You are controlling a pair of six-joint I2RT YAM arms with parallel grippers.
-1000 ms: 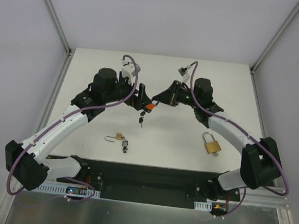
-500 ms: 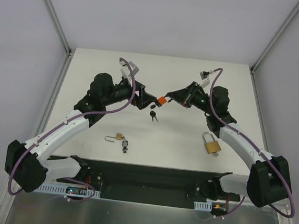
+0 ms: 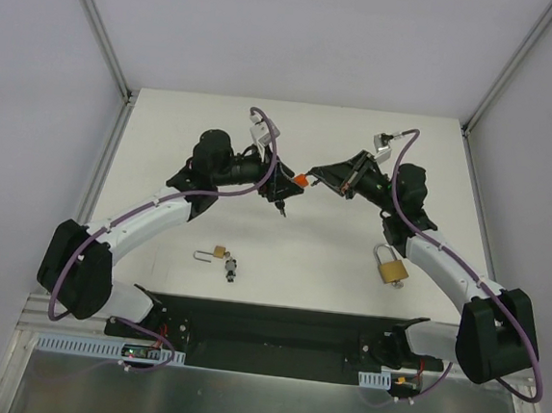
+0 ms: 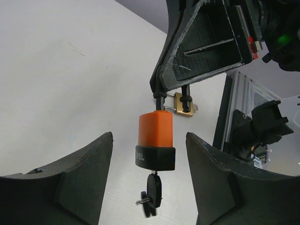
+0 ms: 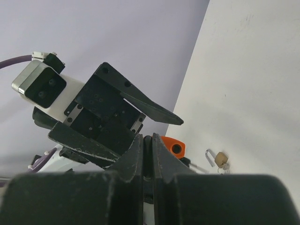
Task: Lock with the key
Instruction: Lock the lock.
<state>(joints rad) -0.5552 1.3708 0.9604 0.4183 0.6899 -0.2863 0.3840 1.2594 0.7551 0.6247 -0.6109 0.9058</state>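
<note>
An orange padlock (image 4: 156, 133) with a black base hangs in mid-air over the far middle of the table. My right gripper (image 5: 147, 140) is shut on its shackle from the right. A black key (image 4: 153, 192) sticks out of the padlock's underside, with a ring and a second key dangling from it. My left gripper (image 4: 149, 137) is open, its two fingers flanking the padlock's black base with a gap on each side. From above, the padlock (image 3: 300, 181) sits between the two grippers and the key (image 3: 279, 207) hangs below it.
A large brass padlock (image 3: 392, 265) lies on the table at the right. A small brass padlock (image 3: 216, 252) with its shackle open lies near the front middle, a bunch of keys (image 3: 233, 268) beside it. The black base rail (image 3: 265, 326) runs along the near edge.
My right gripper carried the orange padlock up and to the right. The left gripper followed it, came round the padlock's base, and its jaws narrowed.
</note>
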